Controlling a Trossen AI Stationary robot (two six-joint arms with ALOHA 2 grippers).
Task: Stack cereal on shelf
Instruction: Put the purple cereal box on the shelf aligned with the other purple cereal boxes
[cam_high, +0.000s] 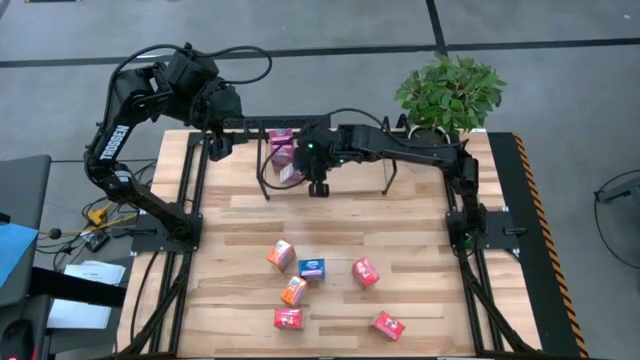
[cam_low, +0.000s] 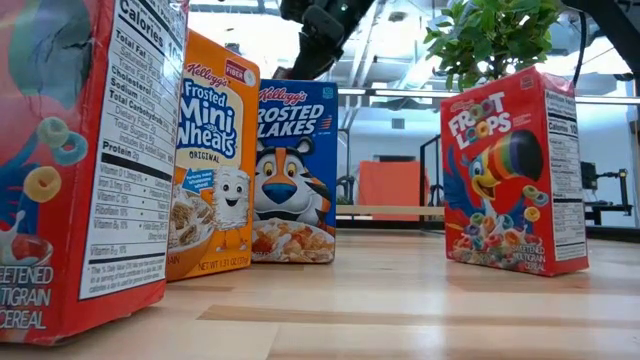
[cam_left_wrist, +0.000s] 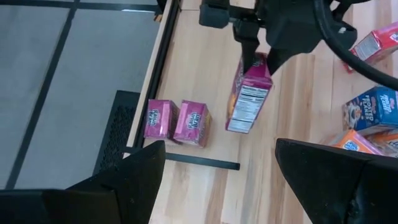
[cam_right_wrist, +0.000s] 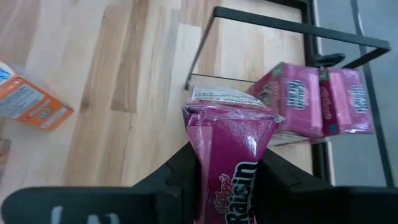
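Observation:
My right gripper (cam_high: 318, 186) is shut on a magenta cereal box (cam_high: 290, 172), just in front of the black rod shelf (cam_high: 240, 124) at the table's far side. Two more magenta boxes (cam_left_wrist: 158, 119) (cam_left_wrist: 193, 122) stand side by side inside the shelf at its left end. Several loose cereal boxes, orange (cam_high: 281, 255), blue (cam_high: 312, 268) and red (cam_high: 365, 271), lie on the near half of the table. My left gripper (cam_left_wrist: 236, 180) waits open above the shelf's far left corner, with nothing between its fingers. My right gripper pinches the magenta box by its upper end (cam_right_wrist: 231, 134) between its two fingers (cam_right_wrist: 180, 168). The fingers slant down from the table's right side. The box hangs tilted below them, its lower end (cam_left_wrist: 239, 127) toward the table in front of the shelf.
A potted plant (cam_high: 450, 95) stands at the far right corner. The table's thick black frame (cam_high: 190, 200) runs along both sides. In the low view, tall boxes (cam_low: 205, 160) (cam_low: 515, 170) stand close to the camera. Bare wood lies between the shelf and the loose boxes.

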